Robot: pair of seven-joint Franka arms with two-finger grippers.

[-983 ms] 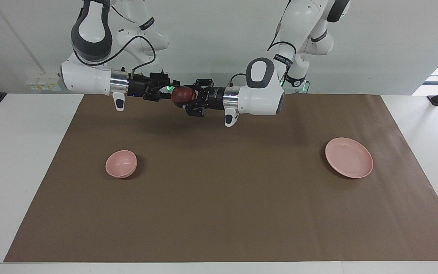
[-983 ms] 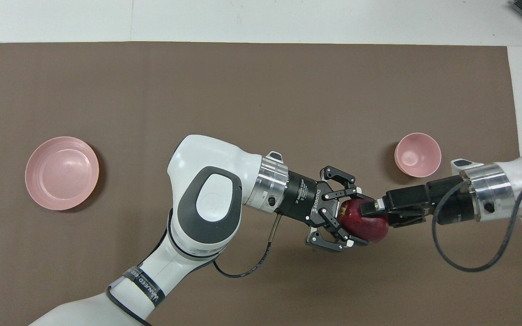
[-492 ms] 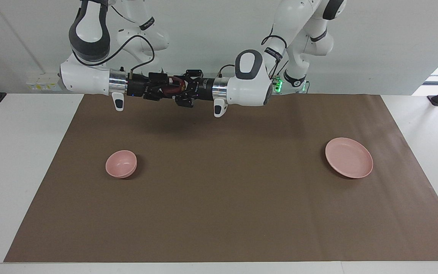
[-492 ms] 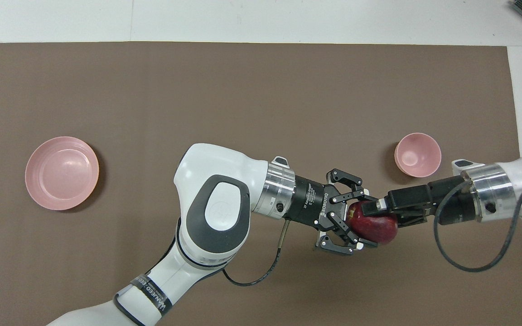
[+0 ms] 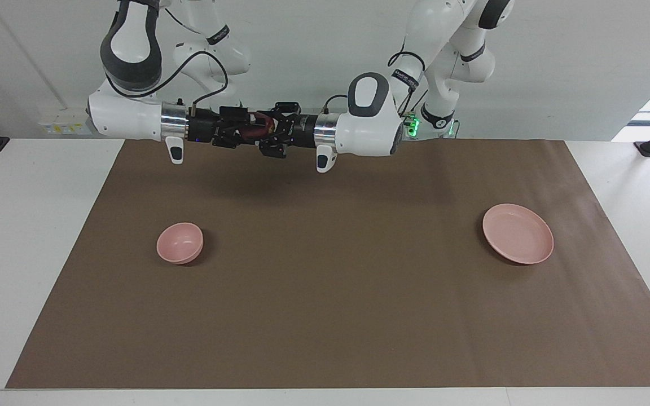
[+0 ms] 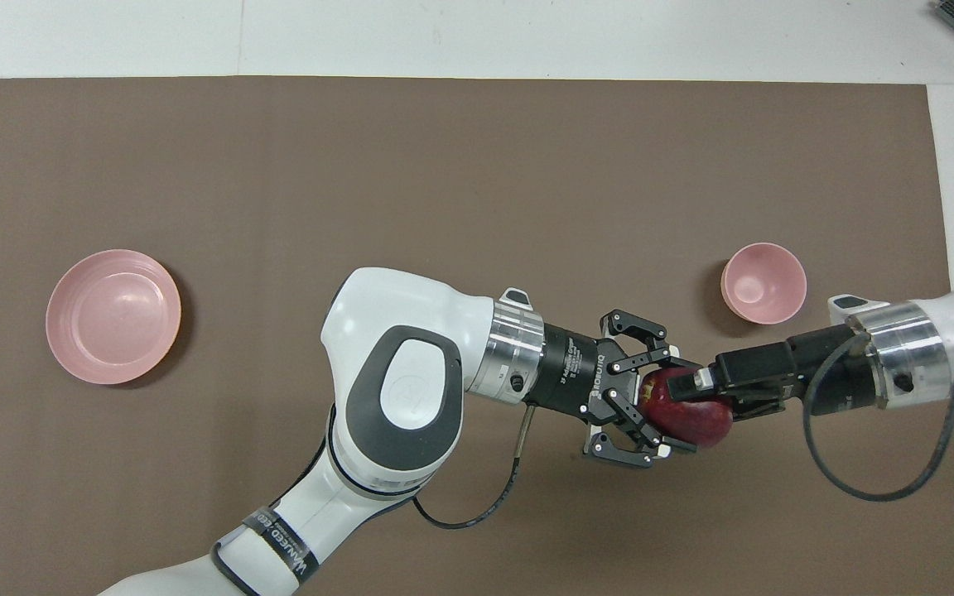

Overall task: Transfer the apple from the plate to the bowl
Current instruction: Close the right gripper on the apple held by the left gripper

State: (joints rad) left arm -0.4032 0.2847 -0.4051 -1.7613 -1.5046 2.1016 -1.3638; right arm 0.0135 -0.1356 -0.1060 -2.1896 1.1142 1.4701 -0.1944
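Since one second ago, both arms have stayed almost still, with the apple (image 6: 688, 416) high above the brown mat (image 5: 325, 316). The left gripper (image 6: 666, 403) is clamped on the apple. The right gripper (image 6: 705, 382) meets the apple at its other end; whether its fingers are closed on it cannot be told. The apple is round, glossy and dark red, held in the air over the mat. The bowl (image 5: 180, 243) is deep, round, smooth and pale pink, and the plate (image 5: 518, 233) is flat with a shallow raised rim. Both stand unmoved, well apart on the matte mat.
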